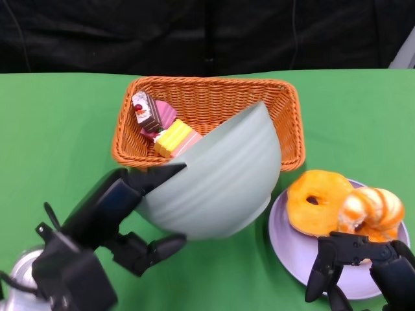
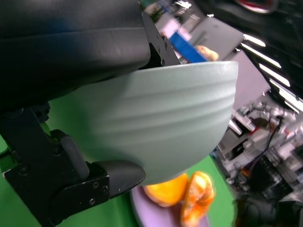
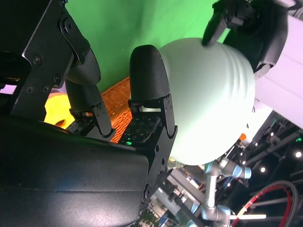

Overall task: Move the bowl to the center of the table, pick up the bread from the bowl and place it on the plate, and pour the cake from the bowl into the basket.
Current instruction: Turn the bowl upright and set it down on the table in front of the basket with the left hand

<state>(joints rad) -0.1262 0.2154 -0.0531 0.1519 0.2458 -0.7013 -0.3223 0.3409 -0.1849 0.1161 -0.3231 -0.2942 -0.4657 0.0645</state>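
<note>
Bowl: the pale green ribbed bowl (image 1: 224, 184) is tipped steeply on its side, its mouth turned toward the orange wicker basket (image 1: 214, 94), its rim lying over the basket's near edge. Only the outer wall shows; its inside is hidden in every view.

Left hand: the left hand (image 1: 133, 214) holds the bowl, black fingers (image 1: 152, 178) hooked at the rim on the robot's left and a lower finger under the bowl's belly. How far the fingers reach inside cannot be made out.

Cake: three cake pieces lie in the basket's left part, a chocolate slice with white icing and a cherry (image 1: 146, 111), a pink piece and a yellow and pink layered slice (image 1: 175, 138). The layered slice sits just at the bowl's rim; whether it touches the rim is unclear.

Plate: the lilac plate (image 1: 292, 249) stands on the green table (image 1: 58, 129) to the right of the bowl. It carries a yellow ring doughnut (image 1: 318, 201) and a glazed twisted bread (image 1: 373, 212) pressed against it.

Right hand: the right hand (image 1: 360, 265) rests low at the plate's near edge, cut off by the frame, fingers curled downward, nothing in them. Its wrist view is mostly filled by its own black fingers (image 3: 147, 85).

Background: behind the table hangs dark cloth.
</note>
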